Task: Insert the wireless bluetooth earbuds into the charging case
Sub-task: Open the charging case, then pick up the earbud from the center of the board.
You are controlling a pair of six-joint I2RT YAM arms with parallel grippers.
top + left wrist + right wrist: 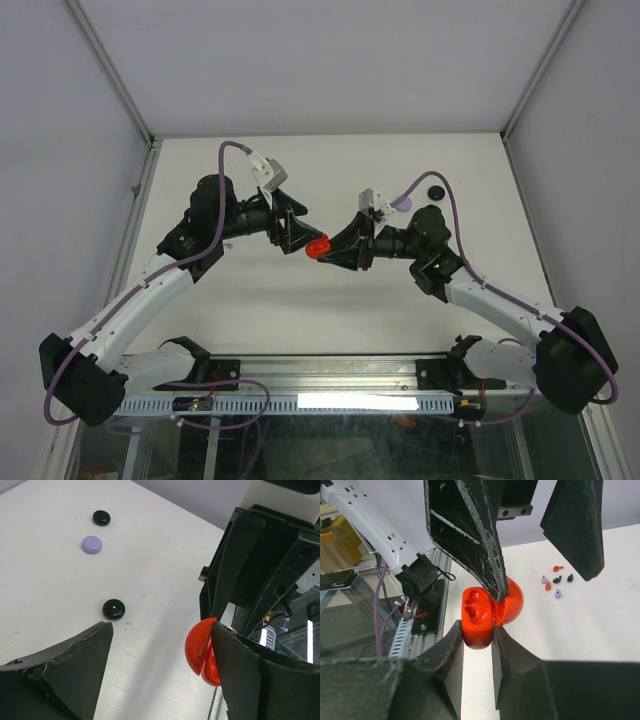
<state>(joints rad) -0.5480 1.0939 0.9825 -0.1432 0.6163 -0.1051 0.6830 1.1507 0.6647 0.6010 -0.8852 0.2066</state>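
My right gripper [477, 632] is shut on the base of the orange charging case [476, 611] and holds it above the table. The lid [513, 605] is swung open and both sockets are empty. My left gripper [160, 630] is open, and its fingers [465, 535] straddle the lid, with one fingertip resting against it near the hinge. In the top view the case [317, 247] sits between the left gripper [297, 236] and the right gripper [338, 250] at mid-table. Several small earbuds [555, 582], orange, purple and black, lie loose on the table beyond the case.
A black round case [114, 609] with a green light, a purple one [92, 544] and another black one [101, 517] lie on the white table. The purple [403, 203] and a black case [435, 191] sit behind the right arm. The rail [412, 625] runs along the near edge.
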